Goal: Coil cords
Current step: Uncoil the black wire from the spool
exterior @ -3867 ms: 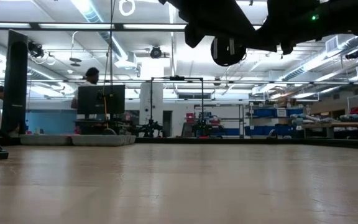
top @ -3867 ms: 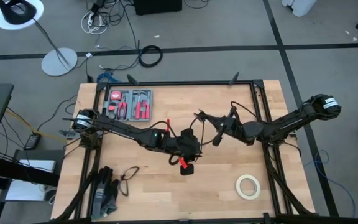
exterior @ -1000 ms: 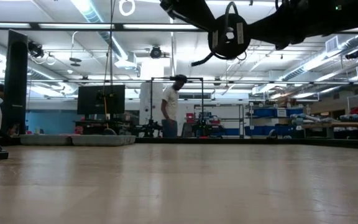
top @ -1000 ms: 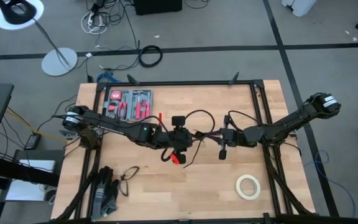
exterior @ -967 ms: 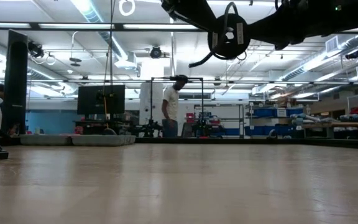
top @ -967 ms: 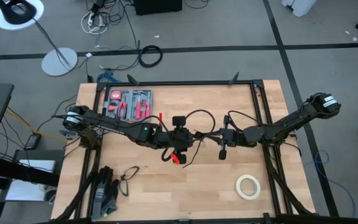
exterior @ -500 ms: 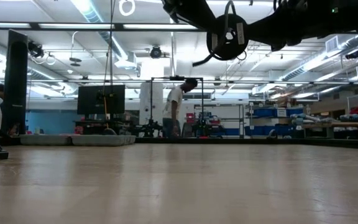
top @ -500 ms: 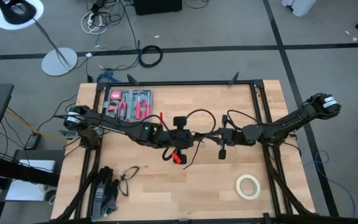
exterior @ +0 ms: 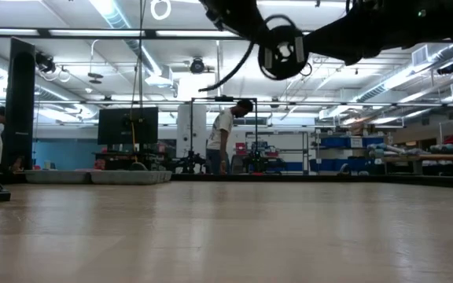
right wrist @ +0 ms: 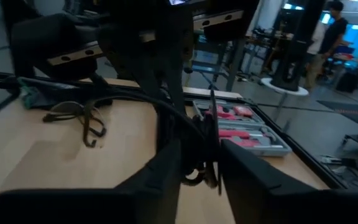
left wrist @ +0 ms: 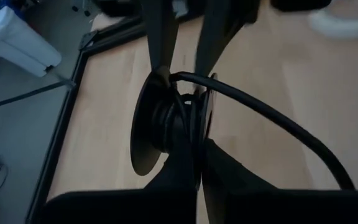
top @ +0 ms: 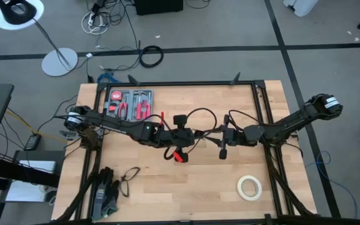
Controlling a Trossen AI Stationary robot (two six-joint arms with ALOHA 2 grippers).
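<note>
On the grey floor to the far left stands a floor lamp, and a black cable ring lies on the floor behind the table. The wooden table has a black frame around its edge. On its left part lie a tool tray with red-handled tools at the back, and a pair of dark gloves and glasses at the front.

The left gripper hangs above the middle of the table. Its jaws are closed on the cord, whose turns show between its fingers in the left wrist view. The cord is off the surface and arcs between the two grippers.

Just to the right, the right gripper faces the left one. Its fingers stand apart on either side of the wound cord; whether they press it cannot be told. A cream tape roll lies near the front right corner.

In the low view the room behind is a bright workshop with a dark monitor, a person bending forward, and shelves on the right.
</note>
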